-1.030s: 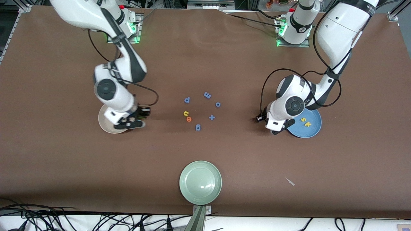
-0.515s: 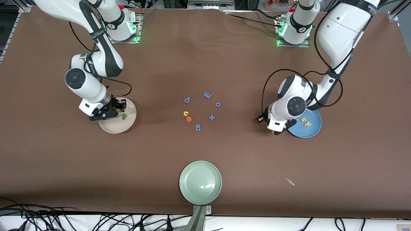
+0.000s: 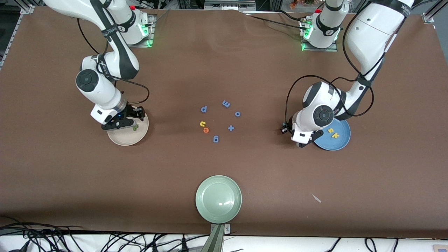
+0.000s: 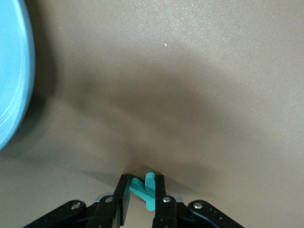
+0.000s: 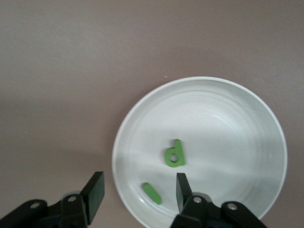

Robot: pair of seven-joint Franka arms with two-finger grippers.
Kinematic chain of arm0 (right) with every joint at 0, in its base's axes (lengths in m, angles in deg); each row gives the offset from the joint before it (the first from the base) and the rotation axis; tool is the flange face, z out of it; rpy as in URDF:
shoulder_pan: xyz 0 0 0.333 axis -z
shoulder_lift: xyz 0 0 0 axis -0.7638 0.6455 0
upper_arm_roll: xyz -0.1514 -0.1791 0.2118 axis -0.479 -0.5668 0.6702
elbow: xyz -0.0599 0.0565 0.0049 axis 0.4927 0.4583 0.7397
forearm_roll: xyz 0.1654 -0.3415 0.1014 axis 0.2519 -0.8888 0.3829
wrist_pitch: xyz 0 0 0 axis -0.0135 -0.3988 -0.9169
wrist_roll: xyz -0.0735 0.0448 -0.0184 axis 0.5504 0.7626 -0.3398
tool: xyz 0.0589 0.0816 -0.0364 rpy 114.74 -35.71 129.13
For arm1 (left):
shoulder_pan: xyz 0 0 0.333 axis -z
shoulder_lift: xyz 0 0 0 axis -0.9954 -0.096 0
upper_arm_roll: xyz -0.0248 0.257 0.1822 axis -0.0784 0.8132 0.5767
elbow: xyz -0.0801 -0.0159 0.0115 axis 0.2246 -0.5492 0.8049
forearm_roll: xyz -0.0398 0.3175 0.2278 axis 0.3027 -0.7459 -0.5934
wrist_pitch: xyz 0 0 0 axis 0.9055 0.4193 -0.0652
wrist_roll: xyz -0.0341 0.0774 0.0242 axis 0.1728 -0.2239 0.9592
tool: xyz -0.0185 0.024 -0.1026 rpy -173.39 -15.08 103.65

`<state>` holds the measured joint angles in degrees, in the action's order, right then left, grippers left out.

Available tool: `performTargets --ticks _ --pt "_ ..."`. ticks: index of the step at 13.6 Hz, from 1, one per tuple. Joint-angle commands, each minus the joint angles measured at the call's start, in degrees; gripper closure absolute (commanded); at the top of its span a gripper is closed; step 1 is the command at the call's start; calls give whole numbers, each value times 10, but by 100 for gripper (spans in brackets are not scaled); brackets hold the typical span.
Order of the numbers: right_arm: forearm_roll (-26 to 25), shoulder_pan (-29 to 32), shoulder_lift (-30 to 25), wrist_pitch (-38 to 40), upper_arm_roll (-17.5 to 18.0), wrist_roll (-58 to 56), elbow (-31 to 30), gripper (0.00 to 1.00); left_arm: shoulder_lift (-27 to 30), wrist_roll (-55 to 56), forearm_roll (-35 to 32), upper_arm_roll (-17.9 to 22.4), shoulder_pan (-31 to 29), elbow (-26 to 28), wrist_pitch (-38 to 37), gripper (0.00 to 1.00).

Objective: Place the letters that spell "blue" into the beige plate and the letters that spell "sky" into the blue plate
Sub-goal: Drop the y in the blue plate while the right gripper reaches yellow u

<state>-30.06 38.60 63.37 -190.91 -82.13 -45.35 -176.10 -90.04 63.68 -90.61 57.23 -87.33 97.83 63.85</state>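
Blue letters p (image 3: 204, 109), m (image 3: 226, 104), o (image 3: 237, 114), + (image 3: 231, 128), g (image 3: 216, 139) ring u (image 3: 202, 123) and e (image 3: 206, 130).

You have a brown tabletop (image 3: 224, 63) with a slightly rippled covering. Black cables (image 3: 105, 241) tangle along its edge nearest the front camera, and metal framing (image 3: 224, 4) lines the edge by the bases.
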Motion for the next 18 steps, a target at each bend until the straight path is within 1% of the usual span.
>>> performTargets --ticks 1,2,4,5,7,8,10,11,12,13,14,16,17,18 --pt "4 -49 42 34 3 86 75 30 16 -1 2 3 -1 15 5 84" --pt "3 -78 65 34 3 142 101 30 16 -1 2 3 0 12 4 85" --pt "2 -138 112 32 3 250 149 29 19 -2 2 3 0 10 2 92" --pt "-1 -163 127 31 3 306 166 29 21 0 -12 2 0 7 -1 92" --pt "-6 -207 161 23 3 388 204 29 26 1 -27 1 -1 -15 -38 94" --pt "-11 -216 170 24 3 411 218 28 31 0 -28 1 -1 -23 -55 95" --pt "-15 -230 183 23 3 438 225 28 36 -38 -28 4 -1 -43 -92 95" --pt "-33 -235 194 20 3 455 225 28 36 -67 -35 10 -6 -57 -112 95" --pt "-60 -242 207 12 3 480 226 28 40 -97 -56 12 -15 -66 -136 95" --pt "-84 -243 215 5 3 507 227 28 45 -125 -75 13 -24 -70 -154 95" --pt "-94 -243 219 3 3 520 230 28 48 -160 -91 12 -39 -70 -167 95" --pt "-89 -243 227 -8 3 522 231 28 45 -246 -107 12 -80 -65 -171 94" --pt "-88 -243 229 -13 3 529 235 28 44 -285 -107 11 -101 -62 -171 88" --pt "-89 -244 233 -13 3 537 239 28 41 -310 -107 12 -109 -63 -172 51"
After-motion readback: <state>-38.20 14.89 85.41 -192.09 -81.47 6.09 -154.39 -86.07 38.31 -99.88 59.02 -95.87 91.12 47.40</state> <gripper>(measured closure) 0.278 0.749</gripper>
